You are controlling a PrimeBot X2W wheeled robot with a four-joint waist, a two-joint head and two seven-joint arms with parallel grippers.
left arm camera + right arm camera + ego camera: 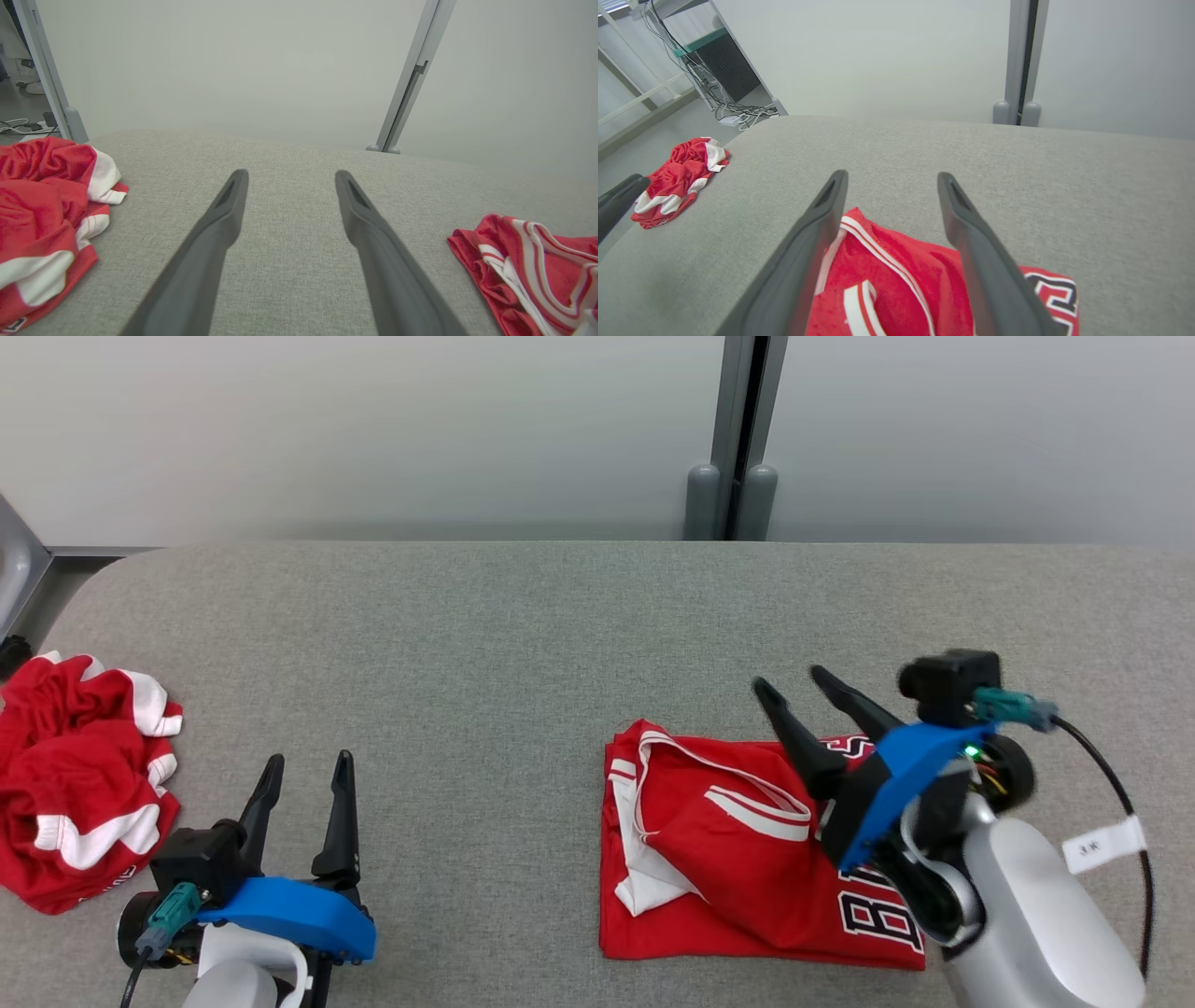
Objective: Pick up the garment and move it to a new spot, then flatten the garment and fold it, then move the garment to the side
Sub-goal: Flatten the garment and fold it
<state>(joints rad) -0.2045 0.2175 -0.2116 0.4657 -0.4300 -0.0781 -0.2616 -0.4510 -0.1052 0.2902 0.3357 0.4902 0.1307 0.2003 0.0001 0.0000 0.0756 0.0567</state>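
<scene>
A red garment (738, 859) with white trim and black lettering lies folded flat on the grey table (523, 644), right of centre; the right wrist view has it (896, 280) under my fingers, and the left wrist view has its edge (528, 266) at the lower right. My right gripper (794, 686) hovers open over the garment's far right part, holding nothing. My left gripper (308, 765) stands open near the table's front left, over bare cloth, with nothing between its fingers (224, 210).
A second red and white garment (79, 775) lies crumpled at the table's left edge, close to my left gripper. A grey partition post (738, 439) rises behind the table's far edge. Cables and furniture (714, 79) stand beyond the left end.
</scene>
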